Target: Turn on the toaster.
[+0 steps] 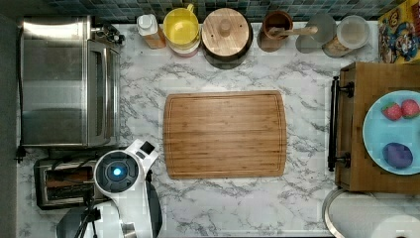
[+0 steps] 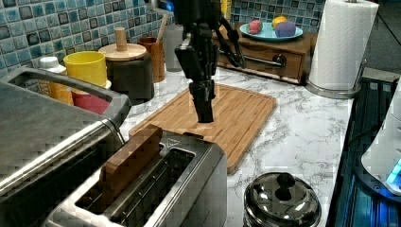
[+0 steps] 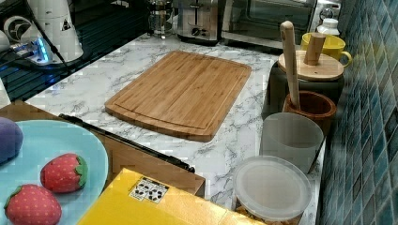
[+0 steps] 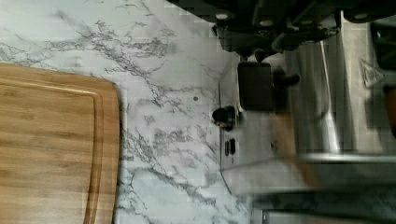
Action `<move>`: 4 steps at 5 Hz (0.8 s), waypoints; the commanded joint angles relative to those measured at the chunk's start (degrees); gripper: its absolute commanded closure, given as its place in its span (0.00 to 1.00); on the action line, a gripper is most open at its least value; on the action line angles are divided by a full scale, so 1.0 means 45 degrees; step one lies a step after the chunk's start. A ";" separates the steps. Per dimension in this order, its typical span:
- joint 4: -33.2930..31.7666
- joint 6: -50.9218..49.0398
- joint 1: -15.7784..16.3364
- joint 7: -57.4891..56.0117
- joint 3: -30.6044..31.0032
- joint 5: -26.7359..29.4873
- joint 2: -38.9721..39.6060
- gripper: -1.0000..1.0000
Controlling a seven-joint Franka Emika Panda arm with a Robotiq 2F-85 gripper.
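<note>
The steel toaster (image 1: 62,182) stands at the top view's lower left, in front of the toaster oven. In the left view the toaster (image 2: 189,184) fills the foreground, with a brown slice (image 2: 130,161) standing in one slot. My arm (image 1: 119,173) hangs over its end nearest the cutting board. My gripper (image 2: 208,111) points down just above that end. In the wrist view the gripper (image 4: 320,70) is nearly closed over the toaster's top edge, with one finger pad (image 4: 254,86) just above the black lever knob (image 4: 224,116) and apart from it.
A steel toaster oven (image 1: 64,82) sits beside the toaster. The wooden cutting board (image 1: 225,134) lies mid-counter. A steel lidded pot (image 2: 281,201) stands close to the toaster. Jars and cups (image 1: 225,32) line the back wall. A paper towel roll (image 2: 338,45) and a drawer box (image 2: 269,52) stand far off.
</note>
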 commanded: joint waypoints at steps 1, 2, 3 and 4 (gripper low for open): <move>-0.0870 0.1330 0.0600 -0.1032 0.0358 0.1531 -0.0892 1.00; -0.0904 0.1580 0.0730 -0.0904 0.0146 0.1876 -0.0839 1.00; -0.1161 0.2166 0.0683 -0.0781 0.0258 0.2296 -0.0979 1.00; -0.0859 0.2269 0.0350 -0.0121 0.0507 0.1607 -0.0445 1.00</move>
